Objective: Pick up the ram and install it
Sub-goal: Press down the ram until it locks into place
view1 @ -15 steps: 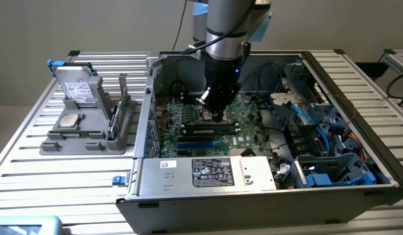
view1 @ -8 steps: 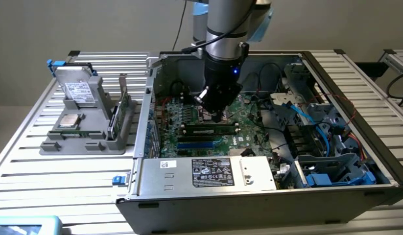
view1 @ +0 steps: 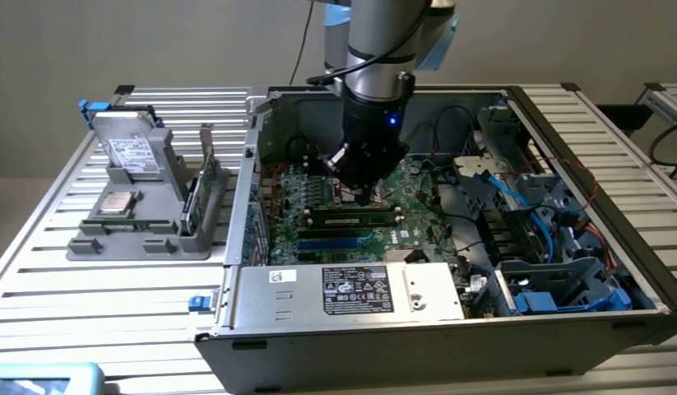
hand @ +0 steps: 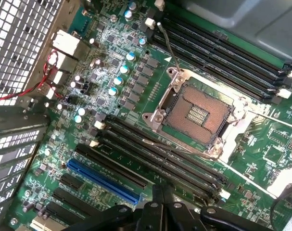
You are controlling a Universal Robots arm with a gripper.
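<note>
Hovering shut, one claw (view1: 366,200) above one seated ram (view1: 353,220).

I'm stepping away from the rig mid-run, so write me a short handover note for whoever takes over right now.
Gripper: shut, low inside the open computer case, over the green motherboard; nothing visible between its fingers.
Ram: a long, narrow green memory stick with dark chips stands in a black slot just in front of the gripper, apart from it.
Done: the stick appears to be placed in the slot.
Left: whether it is fully seated and its end clips are latched cannot be told.
</note>
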